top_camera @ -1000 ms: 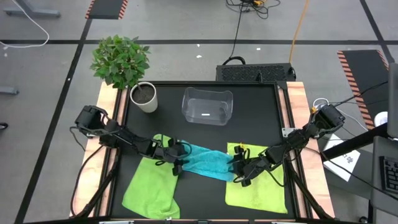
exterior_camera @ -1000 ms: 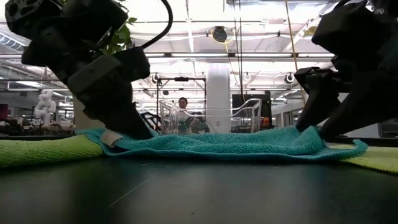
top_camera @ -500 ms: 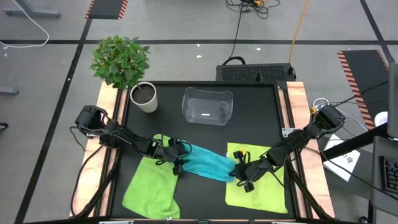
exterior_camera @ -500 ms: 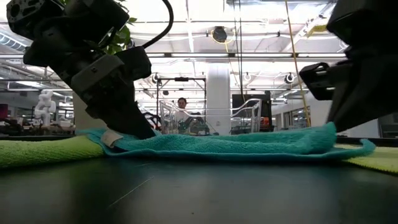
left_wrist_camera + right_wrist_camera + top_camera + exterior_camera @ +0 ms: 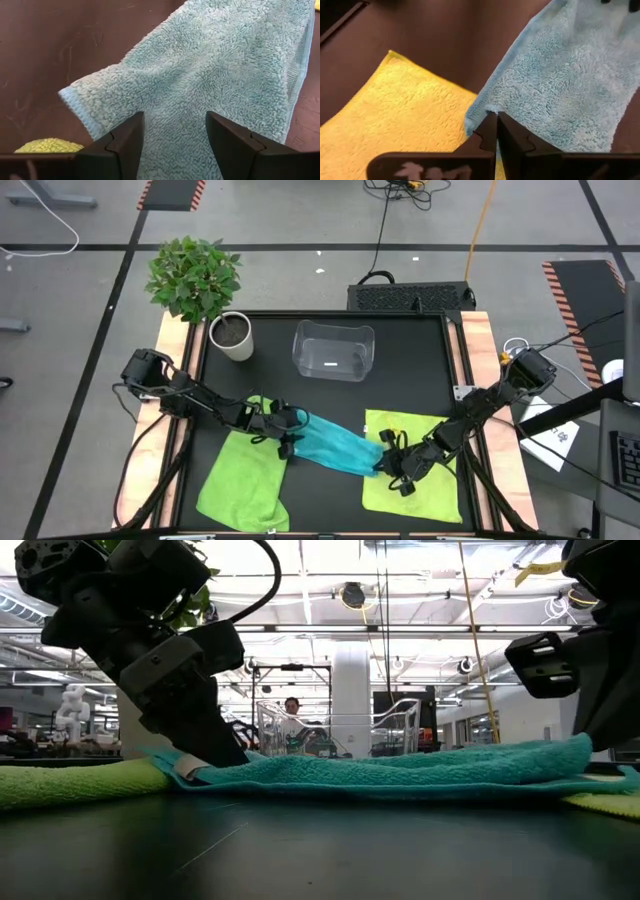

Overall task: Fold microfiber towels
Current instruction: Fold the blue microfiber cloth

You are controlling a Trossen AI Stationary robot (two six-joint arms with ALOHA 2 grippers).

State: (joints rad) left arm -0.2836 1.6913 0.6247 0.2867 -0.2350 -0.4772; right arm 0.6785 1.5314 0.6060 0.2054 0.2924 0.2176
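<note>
Fuzzy turquoise-blue microfiber towel (image 5: 330, 446) lying stretched across black counter (image 5: 400, 380), between two lime-green microfiber towels (image 5: 245, 480) (image 5: 420, 480), ends overlapping both. Arms hiding both towel ends in high view. Right tool (image 5: 496, 131) clenching towel corner, fingers pressed together. Left tool (image 5: 174, 135) resting on other end, fingers (image 5: 127, 140) spread, cloth lying between them; grip hard to judge. Clear plastic bin (image 5: 333, 350) and white potted plant (image 5: 205, 290) sitting at counter's far side. Person (image 5: 292, 710) standing in bright workshop behind, small, details unreadable.
</note>
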